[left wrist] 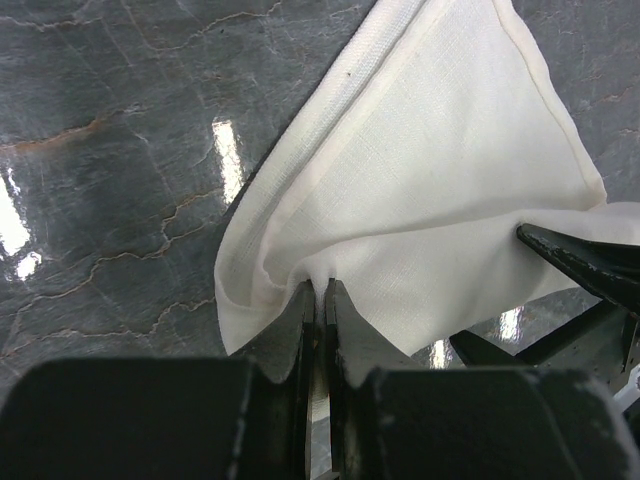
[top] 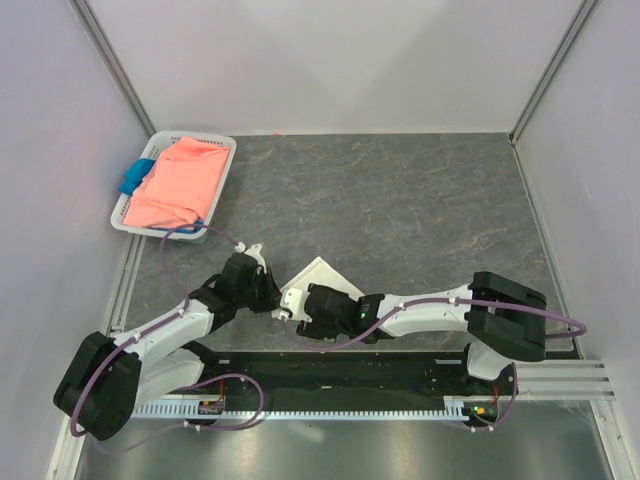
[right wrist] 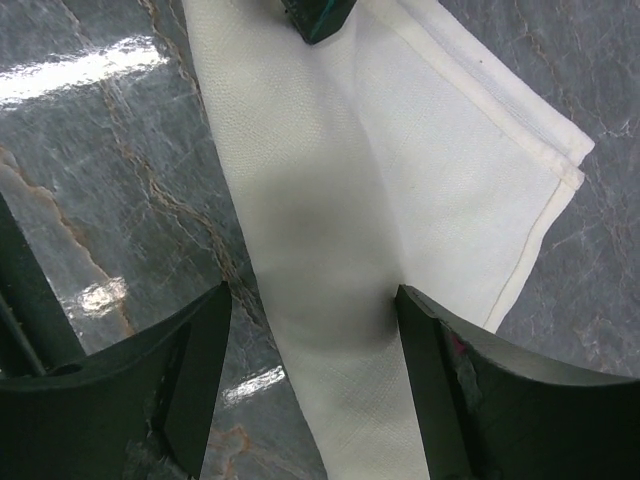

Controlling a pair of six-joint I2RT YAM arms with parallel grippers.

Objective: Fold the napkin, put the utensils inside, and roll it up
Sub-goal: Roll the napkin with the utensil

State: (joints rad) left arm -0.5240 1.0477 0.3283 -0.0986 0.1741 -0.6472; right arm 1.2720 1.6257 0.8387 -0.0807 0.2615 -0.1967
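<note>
Grey stone table [top: 400, 200] under everything. White basket [top: 195, 136] holding a pink cloth [top: 180, 185] sits well off to the far left of the napkin [top: 322, 272]. The napkin lies folded on the table between your grippers. Your right gripper [right wrist: 312, 310] straddles it, jaws spread; contact unclear. Your left gripper [left wrist: 320, 290] is pressed together, pinching the napkin's bunched left edge.

Grey marbled tabletop [top: 400, 200] with glossy light reflections, plain pale lilac walls [top: 350, 60] on three sides, metal corner posts [top: 546, 68]

L gripper [top: 272, 298] & R gripper [top: 296, 306] at napkin [top: 322, 272]; pink cloth [top: 180, 185] in basket [top: 226, 152].
</note>
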